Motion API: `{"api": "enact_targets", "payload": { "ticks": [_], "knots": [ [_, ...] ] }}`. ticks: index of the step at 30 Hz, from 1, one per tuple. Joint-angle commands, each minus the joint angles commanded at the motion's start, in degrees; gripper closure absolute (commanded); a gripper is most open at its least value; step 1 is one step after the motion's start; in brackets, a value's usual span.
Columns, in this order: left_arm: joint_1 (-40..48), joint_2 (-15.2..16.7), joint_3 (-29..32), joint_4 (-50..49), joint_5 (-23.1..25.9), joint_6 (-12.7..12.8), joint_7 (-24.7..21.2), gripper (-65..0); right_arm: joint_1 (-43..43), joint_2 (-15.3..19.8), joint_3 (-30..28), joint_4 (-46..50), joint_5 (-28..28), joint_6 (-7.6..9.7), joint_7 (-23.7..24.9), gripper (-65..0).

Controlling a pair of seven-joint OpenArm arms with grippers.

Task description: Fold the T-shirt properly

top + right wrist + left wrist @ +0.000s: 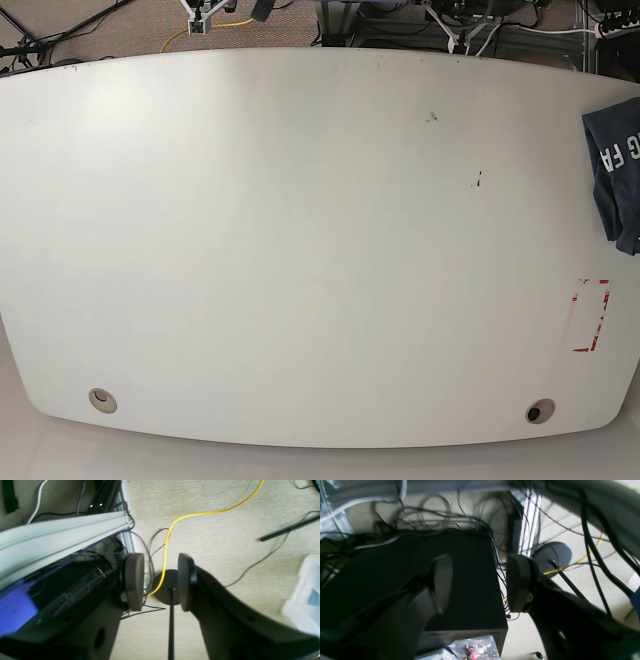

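Up top in the base view, the white table is filling almost the whole frame, and the T-shirt is lying at the right edge, toward the far right corner, running off the side of the picture. It is dark slate-blue, and white block letters are showing on the part that is visible. Nearer the front right corner a red rectangular marking is sitting on the tabletop, well apart from the shirt. Two round grommet holes are showing along the front edge, one near each corner.

Neither arm is appearing over the table in that view. Over at the left wrist camera, the left gripper is hanging with its jaws spread wide and nothing between them, pointing down at a black box and a tangle of black cables on the pale carpet. A yellow cable is crossing a round grey stand base beside it.

The right wrist camera is showing the right gripper likewise parted and empty, its pads facing each other across a gap. Below it a yellow cable is curling over beige carpet, with an aluminium rail slanting at the left and a clear plastic bin at the right edge
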Motion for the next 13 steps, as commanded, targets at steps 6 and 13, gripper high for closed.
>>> {"api": "enact_targets", "payload": {
  "ticks": [6,13],
  "knots": [
    [-0.2,0.0,0.1,0.0,0.0,0.2,-0.2,-31.1,0.6,0.0,0.0,0.1,0.0,0.00,0.0,-21.6],
    [-0.1,0.1,0.0,-0.1,-0.1,0.3,-0.2,-31.1,0.6,-0.2,0.0,0.3,0.0,0.00,0.0,-21.6]
  ]
}}
